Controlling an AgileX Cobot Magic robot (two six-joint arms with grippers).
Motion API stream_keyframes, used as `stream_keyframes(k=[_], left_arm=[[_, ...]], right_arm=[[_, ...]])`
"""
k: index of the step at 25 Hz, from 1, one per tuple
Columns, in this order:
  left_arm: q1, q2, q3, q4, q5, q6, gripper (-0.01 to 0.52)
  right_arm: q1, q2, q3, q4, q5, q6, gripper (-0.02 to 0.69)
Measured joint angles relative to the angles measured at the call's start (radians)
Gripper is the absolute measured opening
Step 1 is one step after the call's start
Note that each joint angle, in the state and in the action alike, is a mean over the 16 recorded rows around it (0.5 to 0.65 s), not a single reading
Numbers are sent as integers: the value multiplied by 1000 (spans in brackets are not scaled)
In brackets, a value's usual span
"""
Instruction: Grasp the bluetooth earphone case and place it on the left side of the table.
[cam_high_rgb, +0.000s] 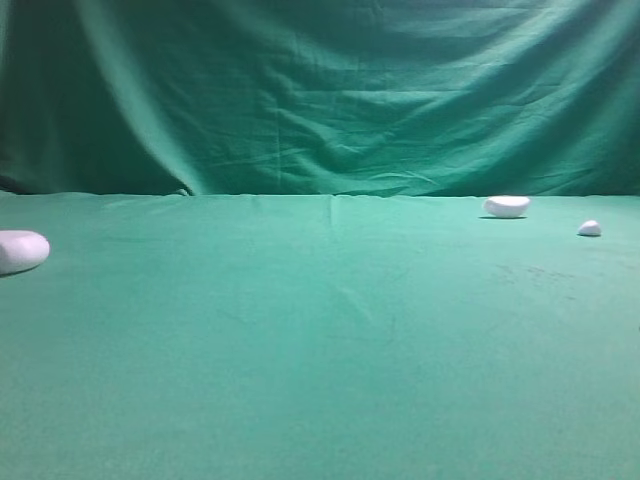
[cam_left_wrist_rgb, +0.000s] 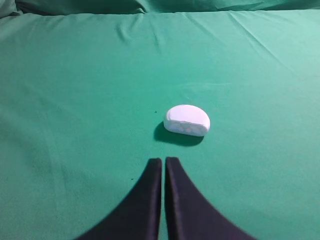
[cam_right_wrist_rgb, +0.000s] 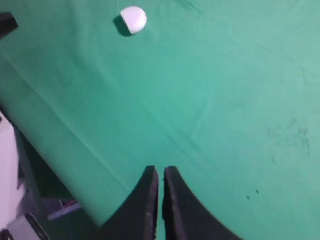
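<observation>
At the left edge of the exterior high view, the bluetooth earphone case (cam_high_rgb: 20, 251) is cut off by the frame, so only its rounded right end shows, lying on the table (cam_high_rgb: 320, 360). Neither arm appears in that view, but the case appears in the left wrist view, just ahead of the left gripper.

Green cloth covers the table, lightly creased, and the same cloth hangs as a draped backdrop (cam_high_rgb: 320, 90) behind it. Far right in the exterior view, near the back edge, sits a white half-moon piece (cam_high_rgb: 506, 206), and just right of it, apart, a tiny white pebble-like piece (cam_high_rgb: 589, 228).

From the left wrist view, the left gripper (cam_left_wrist_rgb: 163, 161) has its two dark fingers pressed almost together, holding nothing. The case lies on the cloth just ahead of the tips, slightly to the right, not touching them.

From the right wrist view, the right gripper (cam_right_wrist_rgb: 160, 170) is likewise closed to a thin slit and empty, hanging over the table's edge, beyond which dim, blurred floor clutter shows. A small white rounded piece (cam_right_wrist_rgb: 133, 19) lies well ahead near the top of that view; which piece it is cannot be told for certain.
</observation>
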Motion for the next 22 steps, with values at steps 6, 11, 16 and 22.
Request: stream_keyframes(k=[6,11,16,22], left_arm=[[0,0,0,0,0,0,0],[0,0,0,0,0,0,0],[0,0,0,0,0,0,0],[0,0,0,0,0,0,0]], right_arm=[[-38,-155,139,-55,-108,-11,0],[-152,-292,298,-90,-275,-23,0],[-340,-449,490,-106,-451,-32,0],[-576,-636,707,-95,-591,-33,0]])
